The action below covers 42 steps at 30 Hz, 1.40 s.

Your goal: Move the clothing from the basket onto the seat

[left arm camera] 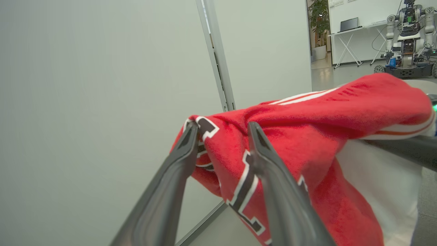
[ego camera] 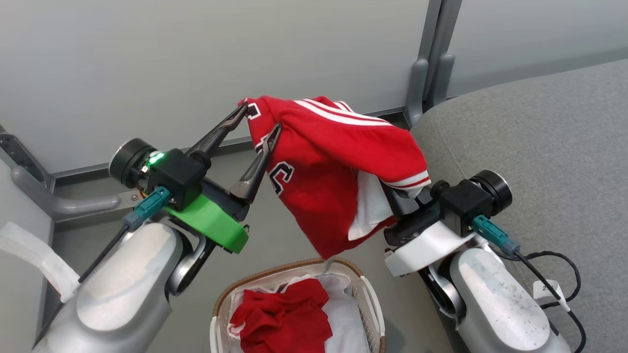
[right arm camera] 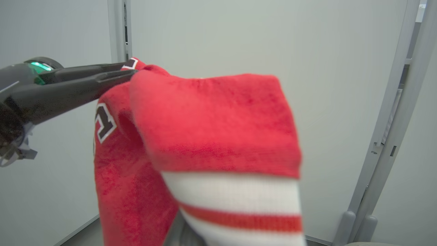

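The partition wall (ego camera: 196, 63) and its post (ego camera: 431, 63) close off the far side. The seat (ego camera: 539, 137) lies to the robot's right, its rounded edge just beside the right arm.

The lifted garment (ego camera: 333, 162) hangs in the air between both arms. Its lowest fold dangles just above the basket (ego camera: 369, 301). It appears to be held high so that it clears the rim before travel to the seat.

The basket stands on the floor between the arms. The remaining garment (ego camera: 287, 316) lies crumpled inside on the white lining (ego camera: 351, 318).

The left gripper (ego camera: 261, 116) has its fingers spread. One tip touches the lettered edge and the other lies against the cloth, so this side is draped, not pinched.

The right gripper (ego camera: 398, 205) sits under the striped cuff with its fingers covered by fabric. They are pressed together and, judging by how the cloth hangs, pinch the lifted garment.

Obstruction: the trailing fold could catch the basket rim, and a cable (ego camera: 554, 260) lies on the seat near the right forearm
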{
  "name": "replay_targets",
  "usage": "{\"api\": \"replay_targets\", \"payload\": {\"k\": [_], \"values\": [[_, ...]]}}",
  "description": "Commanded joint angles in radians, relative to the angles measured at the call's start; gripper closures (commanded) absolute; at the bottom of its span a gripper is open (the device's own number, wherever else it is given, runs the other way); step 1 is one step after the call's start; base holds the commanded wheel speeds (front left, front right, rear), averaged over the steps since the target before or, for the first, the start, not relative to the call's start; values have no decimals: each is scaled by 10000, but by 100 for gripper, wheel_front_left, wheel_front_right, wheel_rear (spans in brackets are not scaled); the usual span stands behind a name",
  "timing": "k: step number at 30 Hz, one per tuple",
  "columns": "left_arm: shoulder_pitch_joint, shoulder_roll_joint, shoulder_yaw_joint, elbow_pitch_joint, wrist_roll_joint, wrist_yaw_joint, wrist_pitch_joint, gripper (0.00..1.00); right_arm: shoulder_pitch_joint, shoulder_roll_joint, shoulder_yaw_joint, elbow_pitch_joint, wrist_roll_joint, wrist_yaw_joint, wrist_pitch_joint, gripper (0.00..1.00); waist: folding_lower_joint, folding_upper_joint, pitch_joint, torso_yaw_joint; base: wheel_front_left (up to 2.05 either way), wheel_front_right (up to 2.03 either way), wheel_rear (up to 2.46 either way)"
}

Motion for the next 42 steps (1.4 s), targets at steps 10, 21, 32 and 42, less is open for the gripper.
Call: {"api": "replay_targets", "payload": {"k": [10, 21, 32, 42], "values": [[2167, -898, 852, 184, 150, 70, -257, 0, 436, -35, -519, -303, -167, -10, -8, 100, 1, 0, -12, 18, 0, 0, 0], [3849, -1747, 1681, 80, 1139, -298, -252, 0, 620, -35, -1191, -163, -336, -10, -8, 100, 1, 0, 68, -2, 0, 0, 0], [4384, -2272, 2178, 10, 1746, -418, -250, 0, 567, -35, -2089, -229, -744, -12, -8, 100, 1, 0, 674, -965, 0, 0, 0], [3889, -2210, 1994, -6, 1998, -431, -251, 0, 798, -26, -2913, -403, -773, -12, -7, 100, 1, 0, 1597, -3154, 0, 0, 0]]}}
